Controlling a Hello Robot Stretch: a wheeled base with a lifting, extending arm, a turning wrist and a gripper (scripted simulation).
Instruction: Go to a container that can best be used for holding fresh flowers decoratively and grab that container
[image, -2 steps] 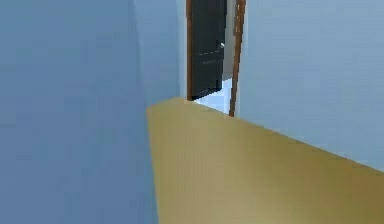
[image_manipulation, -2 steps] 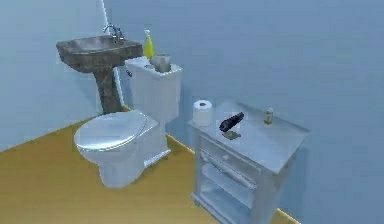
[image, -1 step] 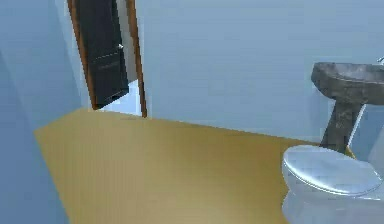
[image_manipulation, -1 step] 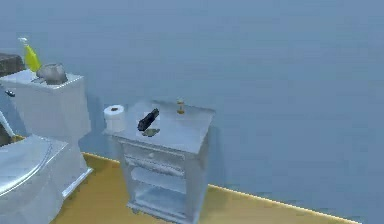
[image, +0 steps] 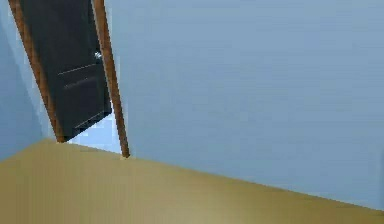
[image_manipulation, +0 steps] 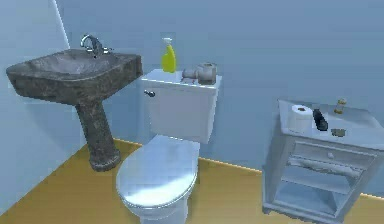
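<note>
**A:** What sits closest on the arm side?

**B:** The tan wooden floor (image_manipulation: 55, 195), and on it a white toilet with its lid down (image_manipulation: 158, 178). At that view's right stands a pale grey stand with an open lower shelf (image_manipulation: 320, 170). On its top are a white paper roll (image_manipulation: 300, 114), a small dark object (image_manipulation: 320, 120) just beside the roll, and a tiny brownish item (image_manipulation: 341, 105) too small to name.

**A:** And farther back?

**B:** At the left, a dark mottled stone pedestal sink (image_manipulation: 75, 75) with a metal tap (image_manipulation: 92, 43). Next to it the toilet's white tank (image_manipulation: 180, 110) stands against the plain blue wall (image_manipulation: 290, 50).

**A:** Where is the container for flowers?

**B:** On the tank's lid, as far as I can judge. A yellow-green bottle (image_manipulation: 169, 56) stands upright near the lid's middle. To its right sits a small dark lump (image_manipulation: 187, 74), then a small grey cup-shaped vessel (image_manipulation: 207, 71) at the lid's right end. That vessel is the likeliest fit, though it is too small to say for certain that it is a vase.

**A:** And the claw?

**B:** I cannot tell how it stands.

**A:** What lies ahead?

**B:** In the forward view the tan floor runs up to the blue wall. At the left, farther off, is a dark panelled door (image: 70, 60) in a brown wooden frame (image: 112, 85), with a small metal handle (image: 99, 56) at its right edge.
</note>
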